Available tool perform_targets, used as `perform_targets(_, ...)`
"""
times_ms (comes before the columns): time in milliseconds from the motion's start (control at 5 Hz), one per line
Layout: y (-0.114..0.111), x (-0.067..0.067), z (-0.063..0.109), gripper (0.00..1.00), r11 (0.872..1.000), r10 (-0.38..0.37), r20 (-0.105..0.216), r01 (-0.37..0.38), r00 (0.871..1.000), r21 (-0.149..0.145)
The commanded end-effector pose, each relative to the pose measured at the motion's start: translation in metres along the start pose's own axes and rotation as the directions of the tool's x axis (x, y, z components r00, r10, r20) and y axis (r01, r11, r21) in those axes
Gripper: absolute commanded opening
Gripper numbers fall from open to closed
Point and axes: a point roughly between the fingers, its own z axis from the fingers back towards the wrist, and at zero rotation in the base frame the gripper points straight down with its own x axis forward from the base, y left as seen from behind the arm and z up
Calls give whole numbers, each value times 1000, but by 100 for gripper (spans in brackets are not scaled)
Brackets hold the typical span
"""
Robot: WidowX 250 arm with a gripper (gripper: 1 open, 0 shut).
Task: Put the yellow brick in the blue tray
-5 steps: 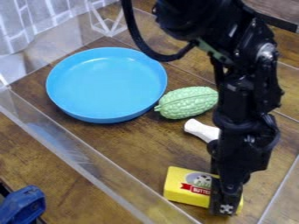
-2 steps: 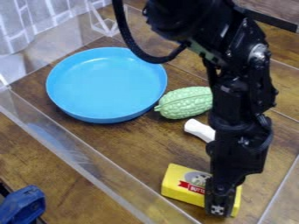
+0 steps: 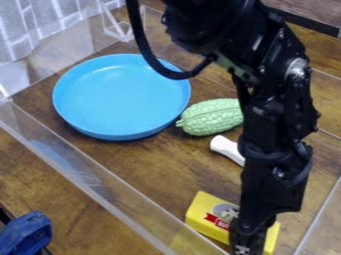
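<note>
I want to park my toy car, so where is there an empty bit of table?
There's bare wood below the blue dish, left of the yellow block. It's crowded right of the dish: green bumpy gourd, white thing, black arm.

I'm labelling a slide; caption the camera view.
Black robot hand at the yellow brick, the blue tray farther back.

The block (image 3: 213, 215) lay on the table (image 3: 127, 177), directly below the tool (image 3: 248, 237). Beyond the tool were the gourd (image 3: 210, 118) and, farther left, the tray (image 3: 122, 96).
</note>
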Motion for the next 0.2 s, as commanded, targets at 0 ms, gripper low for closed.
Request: perform_targets(0, -1, -3, 3, 0, 1000, -25, 3, 25, 1000, 2)
